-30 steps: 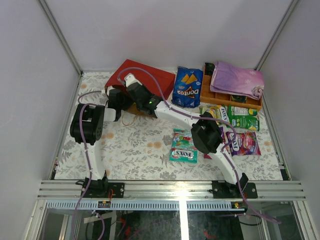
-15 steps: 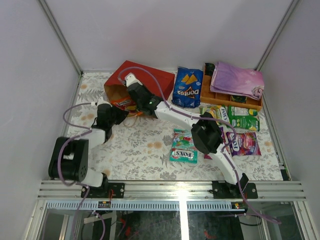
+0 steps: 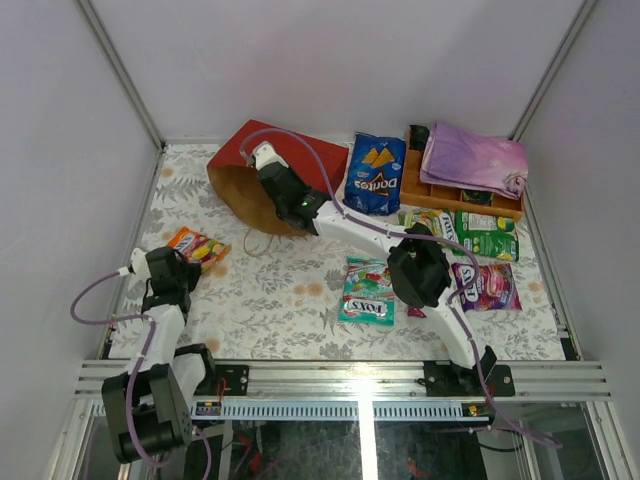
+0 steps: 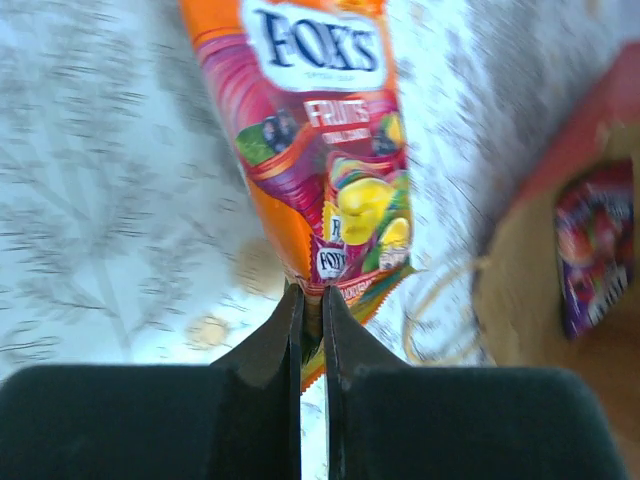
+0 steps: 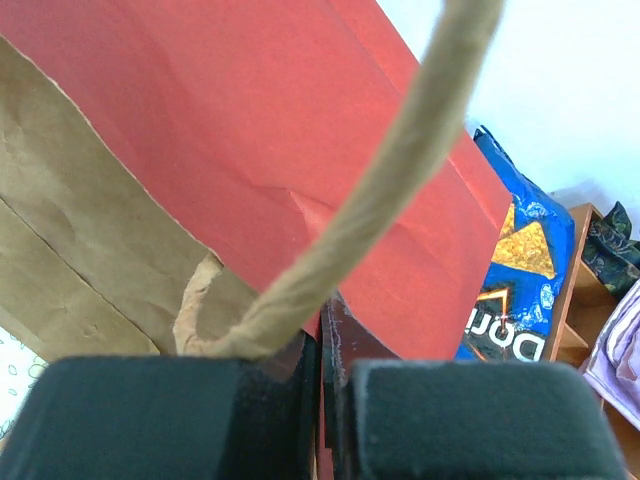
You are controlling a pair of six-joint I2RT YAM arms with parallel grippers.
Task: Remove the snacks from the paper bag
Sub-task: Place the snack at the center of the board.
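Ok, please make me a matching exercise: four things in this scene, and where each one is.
Things:
1 orange Fox's packet
2 Doritos bag
3 purple cloth
4 paper bag

Places:
a on the wooden tray
b in the right arm's jaws
c in the left arm's jaws
d between paper bag and wooden tray

Pairs: 1-c, 2-d, 3-a, 4-b

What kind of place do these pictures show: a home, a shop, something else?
Probably a robot test cell, not a home: plain white panel walls between aluminium posts enclose a floral-patterned table, and the left arm and right arm are bolted to a metal rail at its near edge.
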